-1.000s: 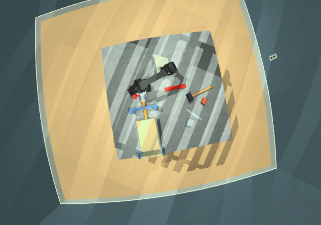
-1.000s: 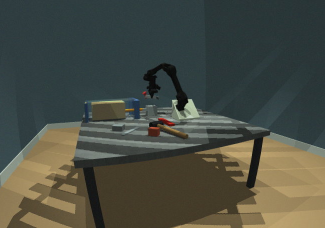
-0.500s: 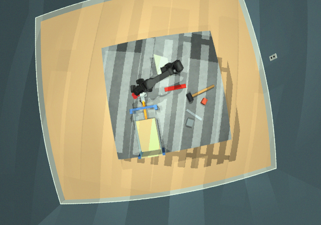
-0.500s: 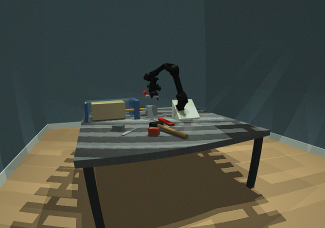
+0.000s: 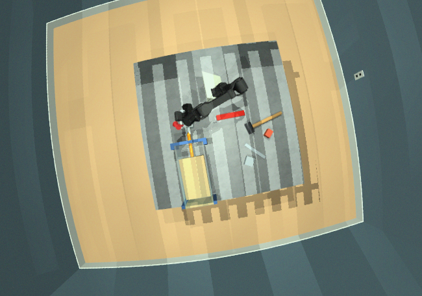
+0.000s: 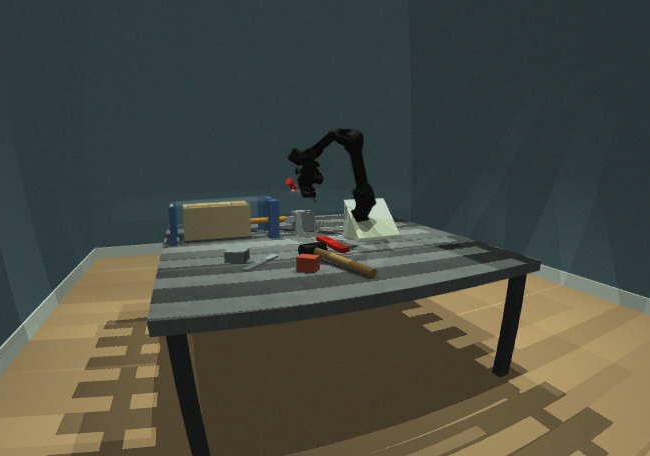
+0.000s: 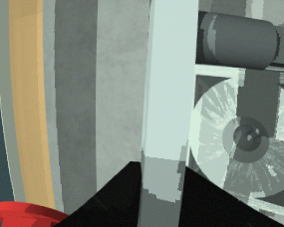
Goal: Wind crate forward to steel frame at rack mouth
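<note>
My gripper (image 6: 310,196) (image 7: 155,172) is shut on the winch handle, a pale grey bar (image 7: 170,90) with a red knob (image 5: 177,124) (image 6: 290,184) (image 7: 27,214). A dark cylinder (image 7: 239,42) juts from behind the bar. The handle is in the air above the grey winch (image 6: 302,220) (image 7: 216,164), whose round hole (image 7: 247,137) shows right of the bar in the wrist view. An orange strap (image 5: 191,150) (image 6: 267,219) joins the winch to the tan crate (image 5: 195,177) (image 6: 216,221). The crate sits flat, its front apart from the blue frame (image 5: 180,143) (image 6: 275,217).
Clear panels surround the crate. A red bar (image 5: 230,115) (image 6: 331,243), a hammer (image 5: 267,119) (image 6: 345,261), an orange block (image 5: 268,133) (image 6: 307,263), a grey block (image 5: 248,161) (image 6: 236,255) and a thin strip (image 5: 254,150) (image 6: 260,262) lie on the bench. A pale wedge (image 5: 211,82) (image 6: 382,222) stands by the arm's base.
</note>
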Available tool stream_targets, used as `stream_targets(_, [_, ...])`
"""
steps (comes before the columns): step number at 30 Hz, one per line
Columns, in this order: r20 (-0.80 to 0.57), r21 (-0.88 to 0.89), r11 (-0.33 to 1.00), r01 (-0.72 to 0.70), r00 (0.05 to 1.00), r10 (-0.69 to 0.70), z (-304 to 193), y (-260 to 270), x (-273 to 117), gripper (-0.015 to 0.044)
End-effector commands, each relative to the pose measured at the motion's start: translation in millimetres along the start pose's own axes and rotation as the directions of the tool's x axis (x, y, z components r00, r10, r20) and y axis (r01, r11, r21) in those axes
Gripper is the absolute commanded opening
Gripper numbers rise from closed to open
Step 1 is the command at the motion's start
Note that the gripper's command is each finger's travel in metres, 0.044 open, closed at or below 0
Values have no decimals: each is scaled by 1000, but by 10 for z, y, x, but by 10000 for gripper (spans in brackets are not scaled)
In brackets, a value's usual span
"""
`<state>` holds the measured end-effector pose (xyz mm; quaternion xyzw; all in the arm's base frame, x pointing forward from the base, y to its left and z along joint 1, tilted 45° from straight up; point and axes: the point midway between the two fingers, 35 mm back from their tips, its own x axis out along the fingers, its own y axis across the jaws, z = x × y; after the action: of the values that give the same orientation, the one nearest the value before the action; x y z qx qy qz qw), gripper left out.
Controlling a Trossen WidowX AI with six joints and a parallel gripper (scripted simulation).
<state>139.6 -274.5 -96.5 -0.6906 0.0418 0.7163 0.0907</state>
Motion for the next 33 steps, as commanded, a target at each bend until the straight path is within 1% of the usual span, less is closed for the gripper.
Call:
stream_targets(1, [-1, 5, 997, -75, 997, 75, -1, 25, -38, 0])
stream_targets(16, [4, 2, 949, -316, 949, 316, -4, 17, -34, 0])
stream_targets(33, [8, -2, 825, -565, 825, 565, -4, 6, -29, 0])
